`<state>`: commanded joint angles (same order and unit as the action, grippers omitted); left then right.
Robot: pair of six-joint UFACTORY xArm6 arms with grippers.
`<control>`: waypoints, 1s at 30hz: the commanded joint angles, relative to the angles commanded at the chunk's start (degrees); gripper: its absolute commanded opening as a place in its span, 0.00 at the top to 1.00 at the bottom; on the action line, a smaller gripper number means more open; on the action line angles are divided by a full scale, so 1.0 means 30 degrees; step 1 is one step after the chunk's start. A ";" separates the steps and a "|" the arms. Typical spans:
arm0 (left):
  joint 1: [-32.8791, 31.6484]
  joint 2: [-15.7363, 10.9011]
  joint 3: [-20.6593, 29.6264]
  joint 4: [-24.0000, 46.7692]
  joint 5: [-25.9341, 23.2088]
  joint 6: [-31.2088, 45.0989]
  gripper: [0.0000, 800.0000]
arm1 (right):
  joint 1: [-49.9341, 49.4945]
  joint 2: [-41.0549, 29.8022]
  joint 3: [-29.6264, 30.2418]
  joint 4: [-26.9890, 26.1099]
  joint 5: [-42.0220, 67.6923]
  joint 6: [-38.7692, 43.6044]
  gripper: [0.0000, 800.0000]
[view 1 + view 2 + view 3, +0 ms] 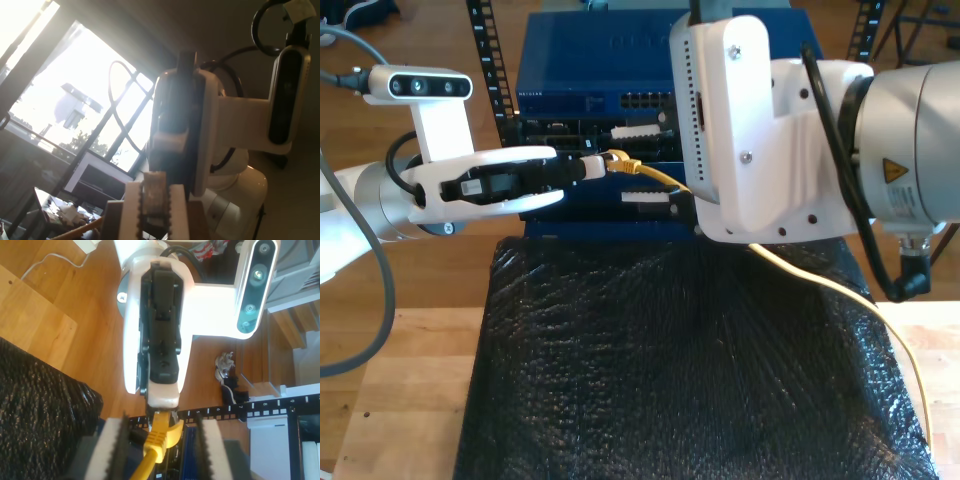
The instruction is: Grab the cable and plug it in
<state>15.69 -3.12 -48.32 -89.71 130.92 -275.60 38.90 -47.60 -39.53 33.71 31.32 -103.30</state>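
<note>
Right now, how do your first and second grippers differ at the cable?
My first gripper is shut on the cable at its plug; my second gripper is open, its fingers standing apart on either side of the cable. The first reaches in from the exterior view's left, the second from that view's right. Both meet at the plug end, in front of the blue rack unit.

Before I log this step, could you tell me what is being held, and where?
My first gripper pinches the cable at its plug end; my second gripper stands open around it.
</note>
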 joint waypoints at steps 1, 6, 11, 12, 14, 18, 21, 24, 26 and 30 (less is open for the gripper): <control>0.0000 0.0000 0.0000 0.0000 0.0000 0.0000 1.00 | 0.0000 0.0029 0.0000 0.0000 0.0000 0.0000 0.66; 0.0000 0.0000 0.0000 0.0000 0.0029 0.0000 1.00 | 0.0000 0.0059 -0.0029 0.0000 0.0000 0.0000 0.65; -0.0029 0.0000 0.0000 0.0000 0.0498 -0.0029 1.00 | 0.0000 0.0088 -0.0029 0.0000 0.0000 0.0000 0.65; -0.0029 0.0029 0.0000 0.0000 0.0469 -0.0029 1.00 | 0.0000 0.0059 -0.0029 0.0000 0.0000 -0.0029 0.66; -0.0029 0.0029 0.0000 0.0000 0.0498 -0.0029 1.00 | 0.0000 0.0059 -0.0029 0.0000 0.0000 -0.0029 0.67; -0.0029 0.0029 0.0000 0.0000 0.0498 -0.0029 1.00 | 0.0000 0.0059 -0.0029 0.0000 0.0000 0.0000 0.67; -0.0059 0.0059 0.0000 0.0000 0.0498 -0.0029 1.00 | 0.0029 0.0000 -0.0029 0.0000 0.0000 0.0000 0.67; -0.0059 0.0088 0.0029 0.0000 0.0498 -0.0029 1.00 | 0.0205 -0.0029 -0.0029 0.0000 0.0000 0.0000 0.67; -0.0059 0.0088 0.0029 0.0000 0.0498 -0.0029 1.00 | 0.0264 -0.0029 -0.0029 0.0000 0.0000 0.0000 0.67; -0.0059 0.0088 0.0000 0.0000 0.0498 -0.0029 1.00 | 0.0293 -0.0029 -0.0029 0.0000 0.0000 0.0000 0.67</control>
<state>15.52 -2.86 -48.32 -89.71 132.42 -275.69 39.78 -47.69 -39.62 33.71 31.32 -103.30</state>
